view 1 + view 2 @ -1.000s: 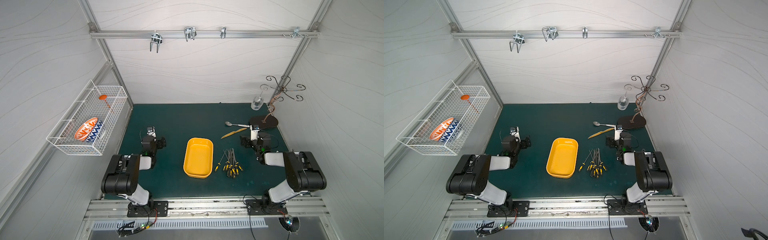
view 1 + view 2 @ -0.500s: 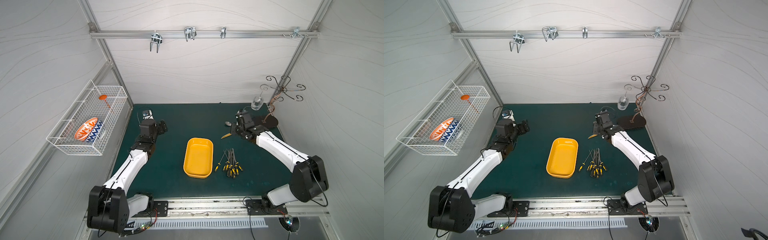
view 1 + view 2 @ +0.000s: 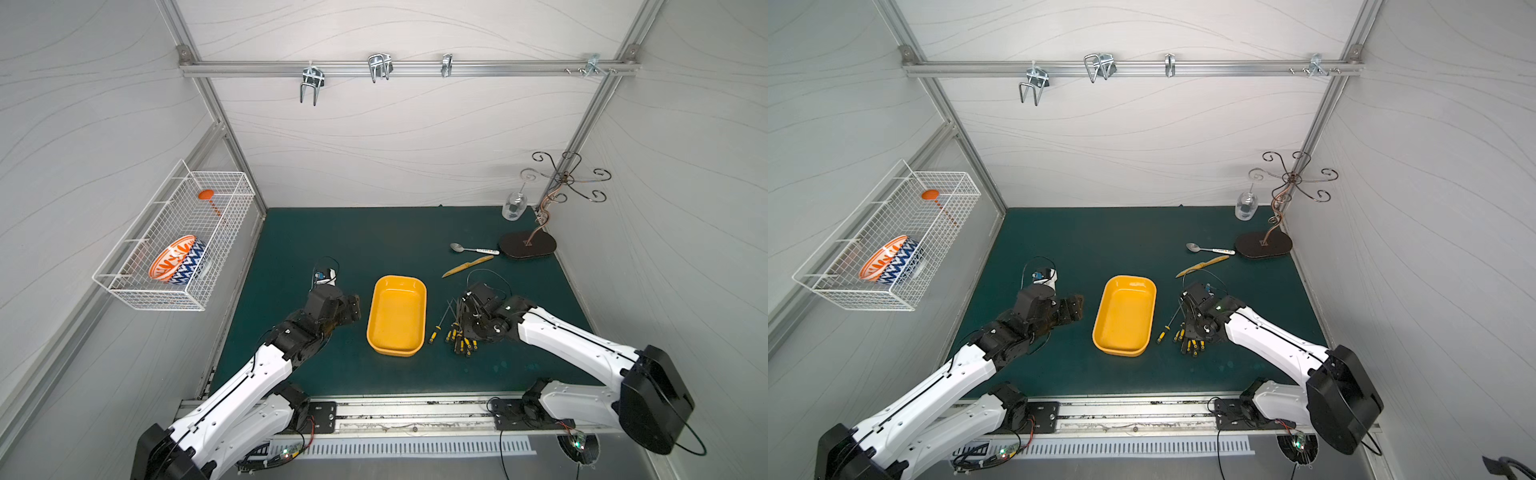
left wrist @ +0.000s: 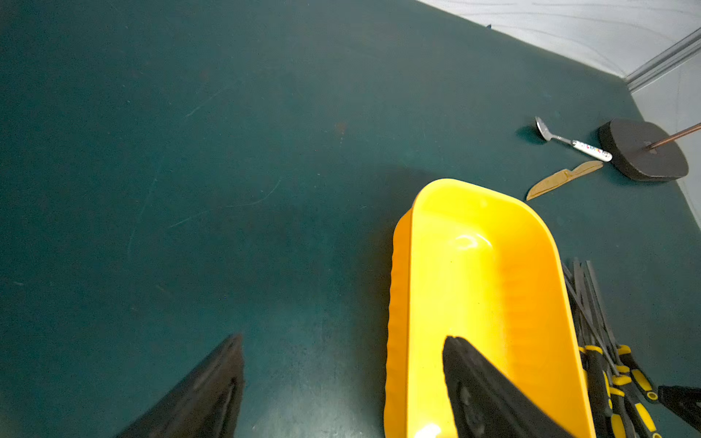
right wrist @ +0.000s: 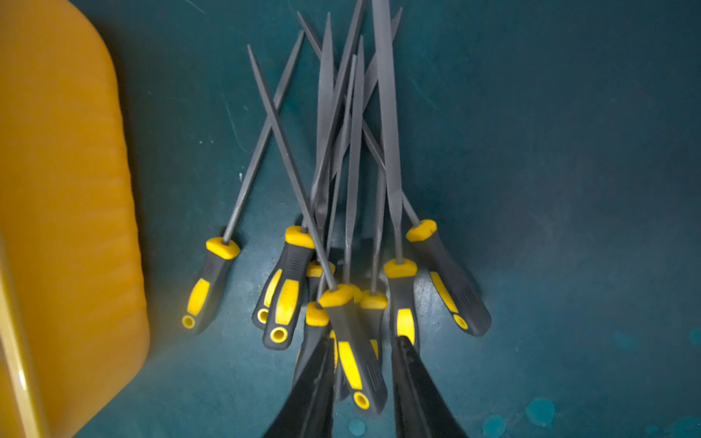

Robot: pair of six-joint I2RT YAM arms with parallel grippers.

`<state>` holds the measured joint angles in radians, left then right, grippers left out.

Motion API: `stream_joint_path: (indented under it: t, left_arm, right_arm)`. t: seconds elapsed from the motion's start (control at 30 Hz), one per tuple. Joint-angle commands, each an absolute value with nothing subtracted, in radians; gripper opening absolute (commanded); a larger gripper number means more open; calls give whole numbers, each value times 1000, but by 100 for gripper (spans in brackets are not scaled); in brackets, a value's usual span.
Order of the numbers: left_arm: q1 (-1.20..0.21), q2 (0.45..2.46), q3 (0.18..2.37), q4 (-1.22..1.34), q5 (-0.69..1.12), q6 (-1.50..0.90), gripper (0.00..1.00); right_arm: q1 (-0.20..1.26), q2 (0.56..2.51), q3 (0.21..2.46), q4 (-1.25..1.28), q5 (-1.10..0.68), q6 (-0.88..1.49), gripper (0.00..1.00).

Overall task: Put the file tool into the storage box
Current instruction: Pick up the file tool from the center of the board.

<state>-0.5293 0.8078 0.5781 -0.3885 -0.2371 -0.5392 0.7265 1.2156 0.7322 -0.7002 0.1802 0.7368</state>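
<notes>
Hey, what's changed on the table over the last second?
The right hand left its rest pose and dropped onto the file pile, narrowing around one handle; grip unclear. The left hand, open, moved in beside the storage box. Box, spoon and knife stayed put.

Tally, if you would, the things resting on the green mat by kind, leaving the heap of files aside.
storage box: 1
spoon: 1
knife: 1
wire stand: 1
Total: 4
The glass near the stand may hang from it, so I left it out.
</notes>
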Motion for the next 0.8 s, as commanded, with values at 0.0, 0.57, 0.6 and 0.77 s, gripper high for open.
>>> stream_joint_path:
  t: [0.0,0.57,0.6,0.77]
  left_arm:
    - [-534,775,563,-396,-279,-551,86]
    - [-535,931,602,-374,-238,-563,87]
    - [-535,931,601,-379,-238,-563,87]
    - [-535,931,607,-393,-242,-566,87]
  right_arm:
    - [734,1237,753,-740,165,740,31]
    - [753,1367,698,-628,84,770,31]
    - [753,1367,695,-623,82,772,31]
    - [764,1404,702,-623,86,762,25]
